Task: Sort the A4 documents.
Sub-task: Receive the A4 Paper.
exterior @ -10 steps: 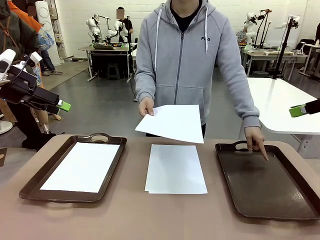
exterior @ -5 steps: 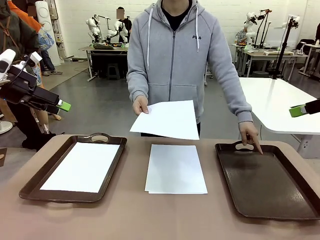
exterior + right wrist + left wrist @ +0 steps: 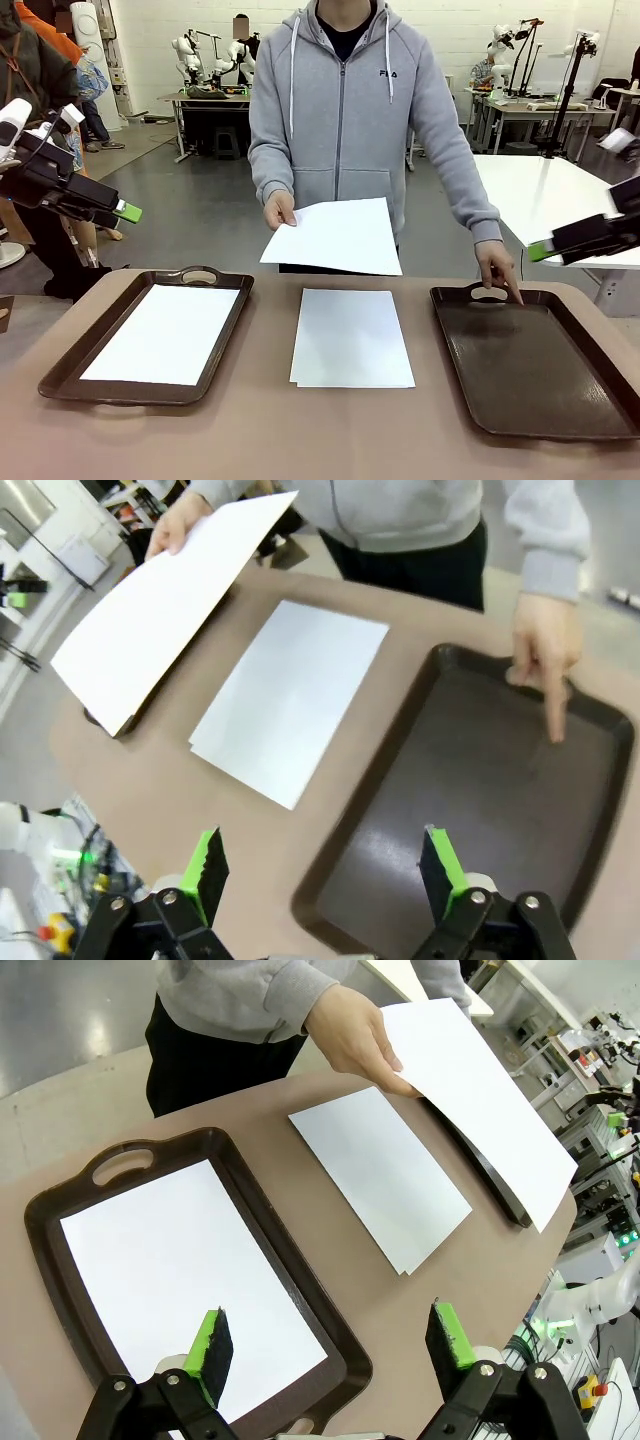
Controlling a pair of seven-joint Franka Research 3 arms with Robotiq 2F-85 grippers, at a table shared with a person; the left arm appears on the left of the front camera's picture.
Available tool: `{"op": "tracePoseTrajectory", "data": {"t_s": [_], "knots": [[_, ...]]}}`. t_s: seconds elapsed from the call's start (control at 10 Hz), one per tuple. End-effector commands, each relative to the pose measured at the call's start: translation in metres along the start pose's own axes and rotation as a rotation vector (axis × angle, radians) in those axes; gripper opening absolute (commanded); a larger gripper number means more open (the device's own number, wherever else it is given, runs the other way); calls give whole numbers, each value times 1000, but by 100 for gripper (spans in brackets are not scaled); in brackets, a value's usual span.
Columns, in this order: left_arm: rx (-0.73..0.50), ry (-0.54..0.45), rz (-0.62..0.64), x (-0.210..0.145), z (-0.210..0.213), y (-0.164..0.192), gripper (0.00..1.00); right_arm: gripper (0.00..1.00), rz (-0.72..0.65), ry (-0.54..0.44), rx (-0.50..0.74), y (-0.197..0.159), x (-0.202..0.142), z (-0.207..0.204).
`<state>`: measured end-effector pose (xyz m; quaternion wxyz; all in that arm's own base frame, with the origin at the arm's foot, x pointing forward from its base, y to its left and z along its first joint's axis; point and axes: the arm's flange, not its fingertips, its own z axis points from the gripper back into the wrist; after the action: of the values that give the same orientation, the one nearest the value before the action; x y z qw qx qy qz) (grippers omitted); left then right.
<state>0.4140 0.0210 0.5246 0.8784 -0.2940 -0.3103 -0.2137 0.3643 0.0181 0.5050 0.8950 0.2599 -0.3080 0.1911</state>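
A person across the table holds one A4 document (image 3: 335,236) in a hand (image 3: 279,210) above the table's far edge. A small stack of A4 documents (image 3: 351,337) lies on the table's middle. Another white sheet (image 3: 165,333) lies inside the left brown tray (image 3: 222,340). The right brown tray (image 3: 530,362) holds nothing; the person's other hand (image 3: 497,266) points a finger at its far rim. My left gripper (image 3: 122,211) hangs open, high at the far left. My right gripper (image 3: 545,249) is open, high above the right tray. The held sheet (image 3: 480,1096) (image 3: 165,605) shows in both wrist views.
Bare brown tabletop (image 3: 270,430) runs along the near edge and between the trays. A white table (image 3: 560,205) stands behind on the right. Other tables and a bystander (image 3: 30,70) are farther back.
My right gripper has moved inward from the right edge, toward the space over the right tray. The person straightened up and drew the pointing hand back to the tray's far rim.
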Motion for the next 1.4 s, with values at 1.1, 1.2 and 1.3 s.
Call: {"op": "tracePoseTrajectory", "data": {"t_s": [1.1,1.2,1.3], "knots": [[0,-7,5,0,-1,0,100,100,-389,112,659,38,91,-214],[0,-7,5,0,-1,0,100,100,-406,112,688,41,91,-219],[0,-7,5,0,-1,0,100,100,-425,109,713,42,89,-224]]}}
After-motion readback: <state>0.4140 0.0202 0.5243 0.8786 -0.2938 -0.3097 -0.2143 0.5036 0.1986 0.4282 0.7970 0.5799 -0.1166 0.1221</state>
